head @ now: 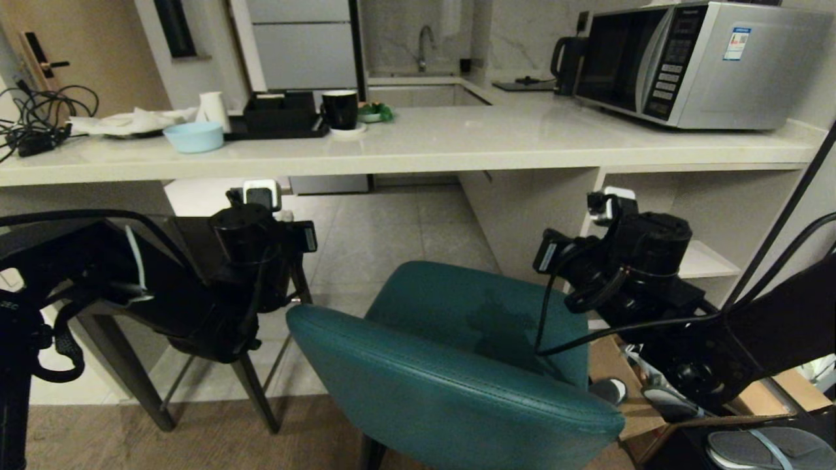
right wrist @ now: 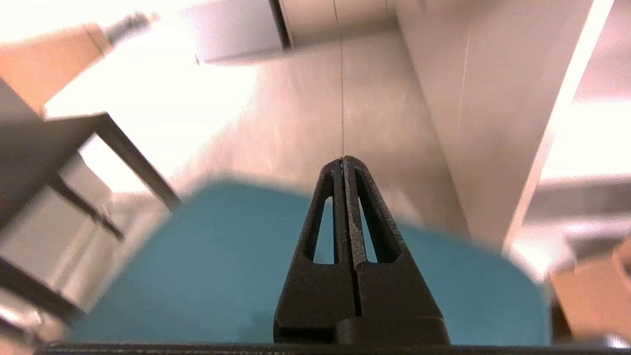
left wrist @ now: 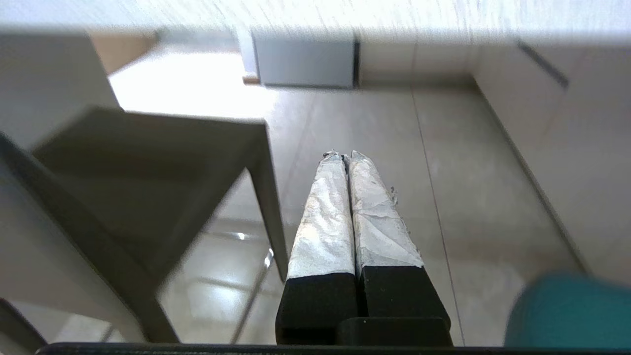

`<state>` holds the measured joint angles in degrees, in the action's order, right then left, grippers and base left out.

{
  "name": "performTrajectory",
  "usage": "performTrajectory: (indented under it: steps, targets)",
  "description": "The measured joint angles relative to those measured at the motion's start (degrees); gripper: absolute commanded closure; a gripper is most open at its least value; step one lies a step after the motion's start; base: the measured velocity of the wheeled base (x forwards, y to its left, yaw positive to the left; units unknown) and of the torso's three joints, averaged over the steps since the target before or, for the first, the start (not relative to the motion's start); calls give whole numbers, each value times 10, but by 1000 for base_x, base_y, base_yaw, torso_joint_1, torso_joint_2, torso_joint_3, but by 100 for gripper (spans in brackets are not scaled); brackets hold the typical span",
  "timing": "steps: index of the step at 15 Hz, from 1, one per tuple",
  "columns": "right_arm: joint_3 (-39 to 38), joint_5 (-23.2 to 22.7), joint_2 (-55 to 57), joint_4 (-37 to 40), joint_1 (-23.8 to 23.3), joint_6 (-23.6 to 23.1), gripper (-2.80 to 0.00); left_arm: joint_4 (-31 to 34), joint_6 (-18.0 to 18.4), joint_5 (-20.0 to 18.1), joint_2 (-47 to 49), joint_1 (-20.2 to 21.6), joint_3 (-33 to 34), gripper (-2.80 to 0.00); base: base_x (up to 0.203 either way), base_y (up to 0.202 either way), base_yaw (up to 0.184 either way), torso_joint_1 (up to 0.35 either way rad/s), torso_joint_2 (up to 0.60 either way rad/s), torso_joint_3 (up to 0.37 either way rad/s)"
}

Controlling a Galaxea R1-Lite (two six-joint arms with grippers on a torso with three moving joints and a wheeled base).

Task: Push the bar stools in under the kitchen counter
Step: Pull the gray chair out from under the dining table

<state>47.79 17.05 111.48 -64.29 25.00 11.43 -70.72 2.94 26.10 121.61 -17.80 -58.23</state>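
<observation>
The teal bar stool (head: 457, 365) stands in front of the kitchen counter (head: 457, 143), its curved backrest nearest me and its seat short of the slab's edge. The dark angular bar stool (head: 189, 235) stands to its left, partly hidden by my left arm (head: 248, 261). My left gripper (left wrist: 345, 157) is shut and empty, hanging over floor tiles between the dark stool (left wrist: 148, 167) and the teal one (left wrist: 567, 310). My right gripper (right wrist: 343, 160) is shut and empty above the teal seat (right wrist: 222, 266), touching nothing that I can see. The right arm (head: 627, 261) reaches in at the stool's right side.
On the counter stand a microwave (head: 692, 62), a kettle (head: 568, 62), a black mug (head: 339, 108), a black tray (head: 281, 114), a blue bowl (head: 194, 137) and cables (head: 32, 124). White shelves (head: 705, 261) sit under its right end. A cardboard box (head: 620, 385) and slippers (head: 764, 447) lie at lower right.
</observation>
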Motion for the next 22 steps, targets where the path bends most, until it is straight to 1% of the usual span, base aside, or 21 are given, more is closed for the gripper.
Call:
performTrajectory:
  steps: [3,6,8,11,13,15,16,17,20,22]
  targets:
    - [43,0,-77,74,-2,-7,0,9,14,-10,-59,2,5,0,0,0,0,0,0,0]
    - [55,0,-161,111,-1,-51,0,49,19,-46,-149,-12,30,0,0,0,0,0,0,0]
    - [50,0,-219,129,-1,-76,0,90,19,-76,-228,-19,58,0,0,0,0,0,0,0]
    - [15,1,-315,162,-5,-110,0,125,20,-98,-351,-14,120,0,0,0,0,0,0,0]
    - [-29,-1,-382,185,-15,-136,0,154,20,-102,-435,-8,173,0,0,0,0,0,0,0]
    - [-79,-3,-446,216,-32,-165,0,201,19,-114,-524,-1,229,0,0,0,0,0,0,0]
    - [-104,-3,-479,235,-48,-178,0,231,18,-124,-571,14,255,0,0,0,0,0,0,0]
    - [-128,-4,-512,253,-69,-187,0,264,15,-134,-617,41,282,0,0,0,0,0,0,0]
    - [-208,-7,-605,284,-131,-191,0,347,-9,-158,-748,104,343,0,0,0,0,0,0,0]
    - [-265,-9,-665,293,-154,-190,0,415,-17,-164,-844,133,373,0,0,0,0,0,0,0]
